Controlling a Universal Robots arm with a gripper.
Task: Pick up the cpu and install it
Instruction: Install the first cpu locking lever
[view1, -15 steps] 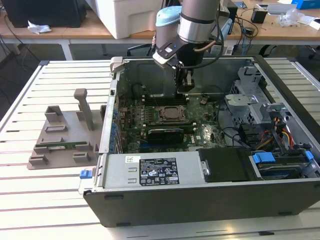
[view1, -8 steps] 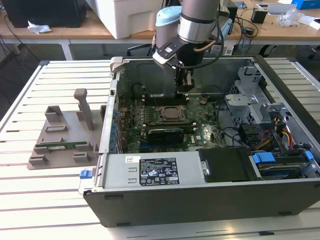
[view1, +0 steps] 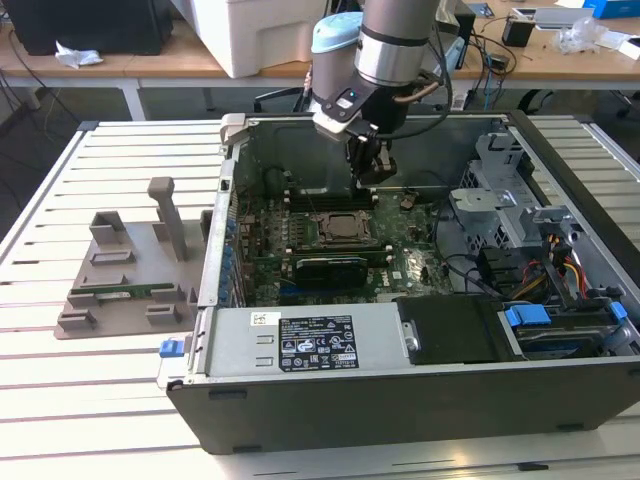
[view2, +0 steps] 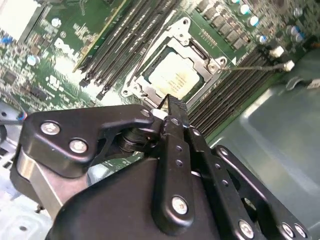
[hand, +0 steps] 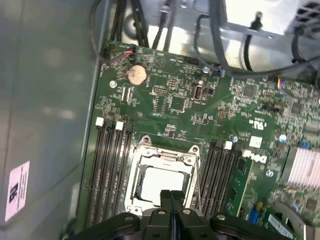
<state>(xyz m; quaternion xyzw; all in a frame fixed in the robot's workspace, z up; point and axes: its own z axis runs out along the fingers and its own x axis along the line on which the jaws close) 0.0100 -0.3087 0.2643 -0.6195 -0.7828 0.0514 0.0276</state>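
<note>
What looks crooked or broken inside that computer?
Nothing stands out. The cpu lies flat and square in its socket on the green board, and the claw hangs shut above it, holding nothing.

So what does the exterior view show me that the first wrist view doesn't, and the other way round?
Exterior view: the whole open dark computer case, and a grey plastic parts tray on the white slatted table. First wrist view: a round silver coin battery and a pale ribbed heatsink. Both: the green motherboard, the flat silver square cpu lying in its socket, and the black gripper, shut, close over it.
</note>
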